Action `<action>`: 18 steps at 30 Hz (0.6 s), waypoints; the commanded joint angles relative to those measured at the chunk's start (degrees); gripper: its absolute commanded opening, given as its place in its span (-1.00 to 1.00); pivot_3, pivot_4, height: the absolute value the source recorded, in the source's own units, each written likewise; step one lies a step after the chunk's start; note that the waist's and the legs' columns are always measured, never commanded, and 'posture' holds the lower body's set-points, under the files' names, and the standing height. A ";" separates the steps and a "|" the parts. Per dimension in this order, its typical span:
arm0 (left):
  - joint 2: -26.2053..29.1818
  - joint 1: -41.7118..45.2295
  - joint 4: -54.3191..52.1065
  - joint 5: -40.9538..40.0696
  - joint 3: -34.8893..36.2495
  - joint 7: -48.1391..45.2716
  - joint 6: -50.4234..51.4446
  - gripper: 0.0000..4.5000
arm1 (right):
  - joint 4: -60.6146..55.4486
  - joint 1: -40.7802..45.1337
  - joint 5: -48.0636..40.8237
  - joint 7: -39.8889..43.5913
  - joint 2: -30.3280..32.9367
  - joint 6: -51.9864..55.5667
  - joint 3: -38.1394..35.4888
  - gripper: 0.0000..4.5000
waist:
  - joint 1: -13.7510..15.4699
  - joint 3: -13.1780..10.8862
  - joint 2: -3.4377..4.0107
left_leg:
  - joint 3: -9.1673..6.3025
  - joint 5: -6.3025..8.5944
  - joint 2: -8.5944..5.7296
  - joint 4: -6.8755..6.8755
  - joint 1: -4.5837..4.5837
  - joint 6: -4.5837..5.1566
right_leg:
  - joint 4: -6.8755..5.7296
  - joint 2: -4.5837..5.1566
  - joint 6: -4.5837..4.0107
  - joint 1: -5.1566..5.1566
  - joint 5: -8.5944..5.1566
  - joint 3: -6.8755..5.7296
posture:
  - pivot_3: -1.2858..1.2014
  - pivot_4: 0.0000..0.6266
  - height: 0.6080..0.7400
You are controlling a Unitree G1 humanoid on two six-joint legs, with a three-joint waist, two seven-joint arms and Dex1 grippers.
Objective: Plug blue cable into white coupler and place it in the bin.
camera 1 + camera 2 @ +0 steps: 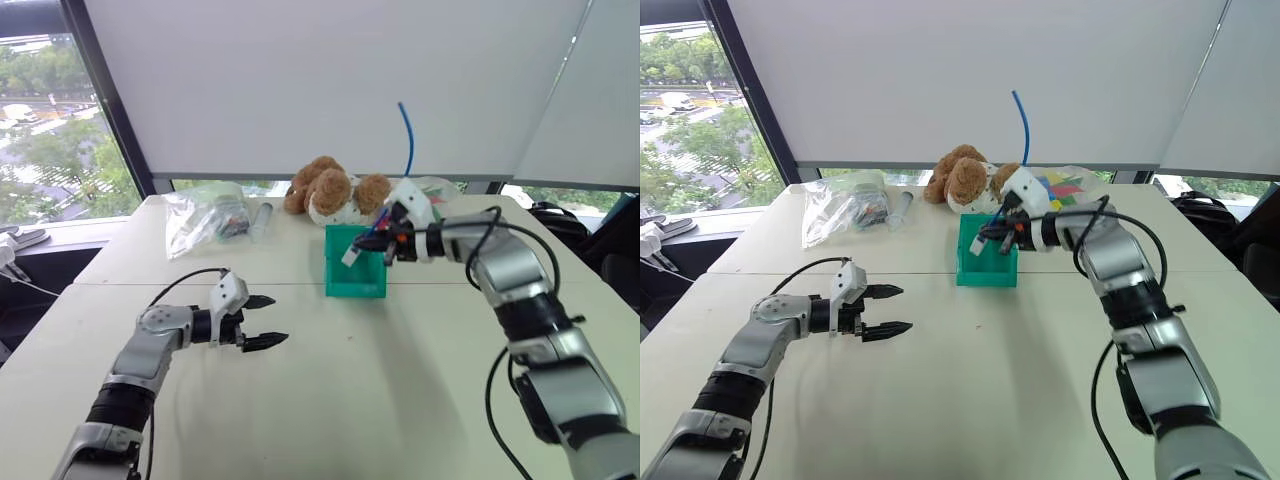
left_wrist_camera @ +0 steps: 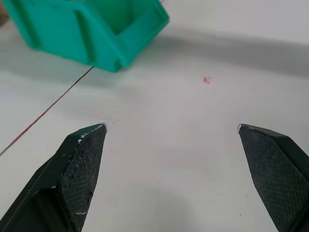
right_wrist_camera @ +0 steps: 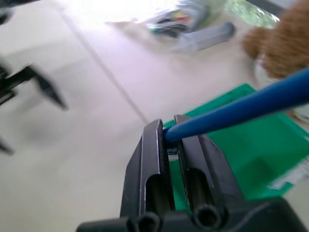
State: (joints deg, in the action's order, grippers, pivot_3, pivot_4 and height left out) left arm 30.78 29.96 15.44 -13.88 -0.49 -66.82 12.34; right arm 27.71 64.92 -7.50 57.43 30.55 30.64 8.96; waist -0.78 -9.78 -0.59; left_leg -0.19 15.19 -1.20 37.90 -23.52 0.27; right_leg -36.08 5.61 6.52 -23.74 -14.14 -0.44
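Observation:
The teal bin (image 1: 357,272) stands mid-table in front of a plush toy. My right gripper (image 1: 386,238) hovers just above the bin's right rim and is shut on the blue cable (image 1: 406,140), which rises in a curve above it. In the right wrist view the blue cable (image 3: 241,108) runs out from between the shut fingers (image 3: 153,159) over the bin (image 3: 263,145). A small white piece, the white coupler (image 1: 350,256), hangs at the cable's lower end over the bin. My left gripper (image 1: 276,320) is open and holds nothing, low over the table to the left of the bin (image 2: 96,29).
A brown plush toy (image 1: 330,190) sits behind the bin. Clear plastic bags (image 1: 205,215) and a grey tube (image 1: 262,218) lie at the back left. Another clear bag (image 1: 1065,187) with coloured contents lies behind my right arm. A seam (image 2: 46,113) crosses the table.

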 commanded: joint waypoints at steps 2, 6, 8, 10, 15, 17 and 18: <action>0.37 -2.23 -7.71 -3.33 2.06 3.31 4.36 0.99 | 19.93 8.37 2.42 -0.40 -3.71 -7.85 -0.50 -1.00 | -0.32 -0.03 0.03 | 0.04 -0.01 -0.01 -0.05 0.00 -0.02 | -0.01 0.01 0.00 -0.04 0.00 0.03 | 0.03 -0.52 1.00; 0.46 -4.18 -11.57 -5.11 3.44 6.38 7.34 0.99 | 37.29 13.13 6.42 -5.15 -7.92 -13.74 -0.08 -1.00 | -0.46 -0.04 0.05 | 0.10 -0.08 0.00 -0.27 0.00 -0.15 | -0.04 0.01 -0.01 -0.22 0.01 0.08 | 0.03 -0.52 1.00; 0.43 -4.69 -12.94 -6.14 4.14 7.48 8.62 1.00 | 41.25 13.81 7.91 -6.61 -8.88 -15.61 -0.15 -0.63 | -0.37 -0.04 0.05 | 0.13 -0.17 -0.02 -0.48 0.00 -0.30 | -0.04 0.02 -0.02 -0.33 0.01 0.12 | 0.03 -0.52 1.00; 0.51 -5.10 -13.92 -7.04 4.66 8.42 9.62 1.00 | 43.70 14.48 8.44 -8.11 -9.50 -16.44 -1.11 -0.28 | -0.30 -0.04 0.05 | 0.12 -0.21 -0.02 -0.62 -0.01 -0.37 | -0.06 0.02 -0.02 -0.43 0.01 0.13 | 0.03 -0.52 1.00; 0.94 -5.72 -15.40 -8.56 5.24 9.85 11.16 1.00 | 45.47 16.94 6.58 -9.61 -9.54 -16.10 -5.68 0.92 | -0.50 -0.08 0.11 | 0.14 -0.26 -0.02 -0.71 -0.08 -0.45 | -0.07 0.00 -0.02 -0.57 0.02 0.13 | 0.03 -0.52 1.00; 1.12 -5.76 -15.69 -9.15 5.36 10.15 11.75 1.00 | 44.80 18.38 5.63 -10.04 -8.31 -15.81 -7.95 0.99 | -0.60 -0.08 0.12 | 0.14 -0.27 -0.02 -0.71 -0.08 -0.46 | -0.07 -0.02 -0.02 -0.57 0.02 0.13 | 0.03 -0.52 1.00; 1.19 -5.65 -15.66 -9.34 5.27 10.27 11.91 1.00 | 44.14 19.08 5.00 -9.85 -7.44 -15.57 -9.16 0.99 | -0.58 -0.09 0.13 | 0.14 -0.28 -0.01 -0.72 -0.08 -0.48 | -0.07 -0.02 -0.02 -0.57 0.02 0.13 | 0.03 -0.52 1.00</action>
State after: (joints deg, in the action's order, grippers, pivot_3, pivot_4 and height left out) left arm 31.16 24.40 1.62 -22.02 3.28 -56.91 23.93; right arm 74.21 80.67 -0.65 47.62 21.47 15.41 2.22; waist -1.36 -9.87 -0.46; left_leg -0.05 14.91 -1.21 37.18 -23.59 -0.21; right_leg -36.16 5.58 6.49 -24.31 -14.12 -0.31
